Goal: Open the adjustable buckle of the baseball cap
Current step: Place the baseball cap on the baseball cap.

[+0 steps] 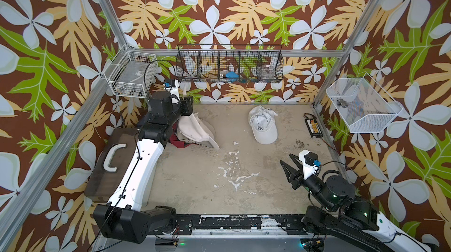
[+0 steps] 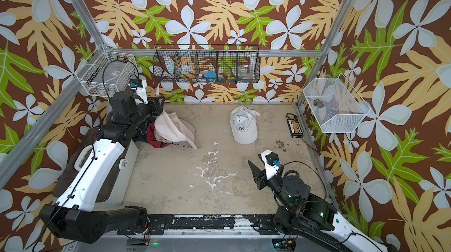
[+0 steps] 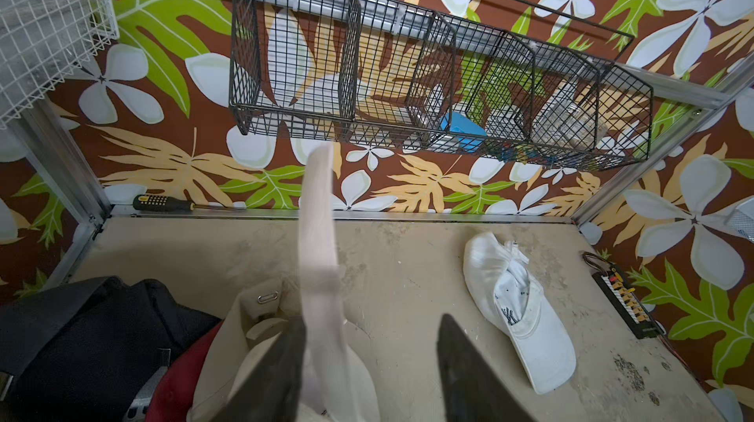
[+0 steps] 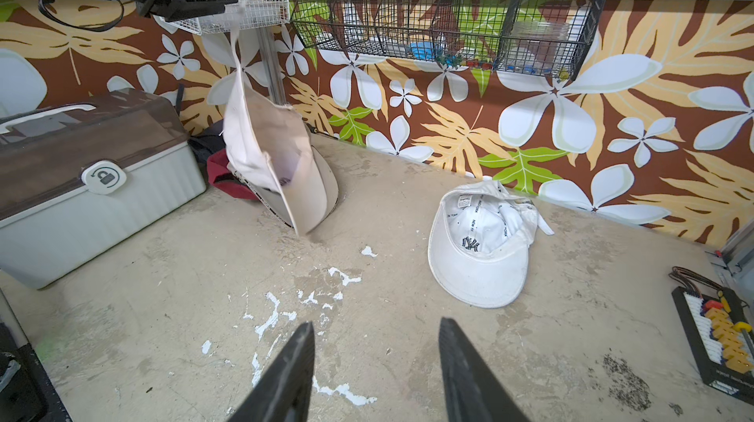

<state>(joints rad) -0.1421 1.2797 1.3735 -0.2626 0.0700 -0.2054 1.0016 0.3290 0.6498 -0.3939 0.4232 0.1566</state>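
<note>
Both pairs of jaws stand released: the left gripper [image 3: 373, 320] is spread wide, with the cap's pale fabric strap [image 3: 316, 236] rising along one of its fingers [image 3: 277, 367] but not pinched, and the right gripper [image 4: 376, 322] hovers parted over bare tabletop, grasping nothing. Beyond the far end of the grey ribbed storage box with a brown translucent lid [image 4: 81, 195], the cream cotton baseball cap [image 4: 277, 162] hangs tilted with its brim edge down on the worn beige tabletop [image 1: 195, 177]. Its strap looks blurred in the right wrist view. A small metal buckle [image 3: 267, 298] shows on the cap's back edge beside the strap; whether the strap is threaded through it cannot be told. A dark red cap [image 4: 220, 175] lies between the box and the cream cap, crowding that side. To the right of the box, the tabletop is open as far as a white logo cap lying inside up [image 1: 263, 126], well apart from the box.
</note>
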